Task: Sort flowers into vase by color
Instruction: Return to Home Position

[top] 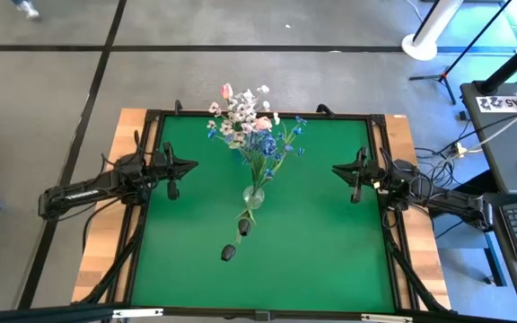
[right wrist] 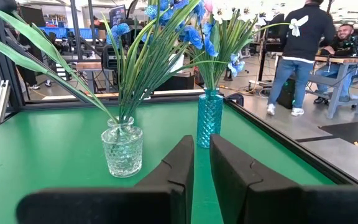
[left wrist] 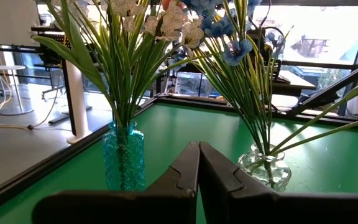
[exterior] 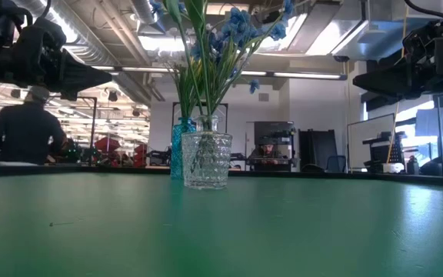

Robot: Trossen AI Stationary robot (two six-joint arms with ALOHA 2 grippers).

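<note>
Both vases stand close together: blue flowers [right wrist: 191, 34] in the glass vase [right wrist: 122, 149], white flowers [left wrist: 166, 25] in the blue vase [right wrist: 209, 124]. Left gripper [left wrist: 199, 180] is closed, right gripper [right wrist: 202, 168] slightly parted, both empty, at opposite sides of the table [top: 330, 242].

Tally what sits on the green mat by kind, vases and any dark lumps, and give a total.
Vases: 2, a blue vase and a clear vase
Dark lumps: 0
Total: 2
</note>
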